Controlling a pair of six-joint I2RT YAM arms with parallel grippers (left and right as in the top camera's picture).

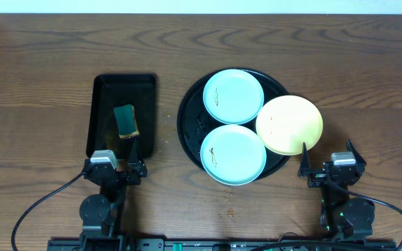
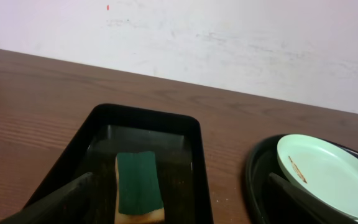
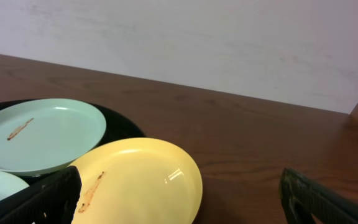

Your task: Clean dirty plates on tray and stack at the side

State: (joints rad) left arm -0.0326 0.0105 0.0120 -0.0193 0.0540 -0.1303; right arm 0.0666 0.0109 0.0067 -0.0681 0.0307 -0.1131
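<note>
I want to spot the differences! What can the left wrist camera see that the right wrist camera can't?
Only left wrist: the rectangular tray holding a green sponge. Only right wrist: the yellow plate. Both: a smeared blue plate on the round black tray, the wooden table, the white wall.

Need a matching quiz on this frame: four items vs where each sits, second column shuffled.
1. sponge
2. yellow plate
3. far blue plate
4. near blue plate

A. near side of the round tray
B. in the rectangular tray
C. overhanging the round tray's right edge
D. far side of the round tray

Pairs: 1-B, 2-C, 3-D, 4-A.
</note>
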